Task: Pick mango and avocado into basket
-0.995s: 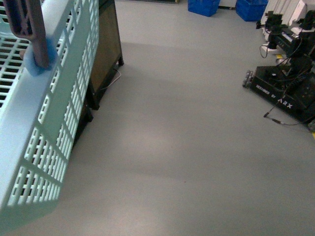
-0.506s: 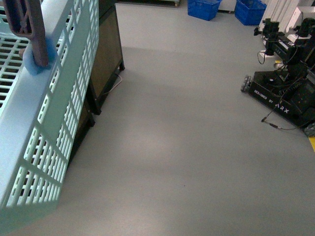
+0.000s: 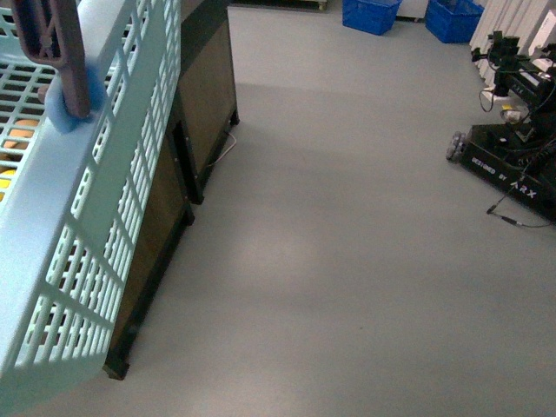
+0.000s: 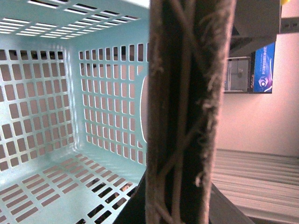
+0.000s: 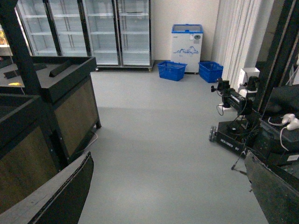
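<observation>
Left end effector (image 4: 181, 198): only dark edges of my jaws show, pressed to either side of the brown handle (image 4: 182, 93), closed on it.
Right end effector (image 5: 168, 158): spread wide and empty; only its two dark tips are in view.
Basket (image 3: 95, 200): tilted at my left beside the dark counter (image 3: 204, 95), cut off by the frame; its slotted inside (image 4: 37, 93) is half hidden by the handle.
Mango, avocado: I cannot make out either one. Orange and yellow patches (image 3: 17, 129) show through the slots, too cut off to name.
</observation>
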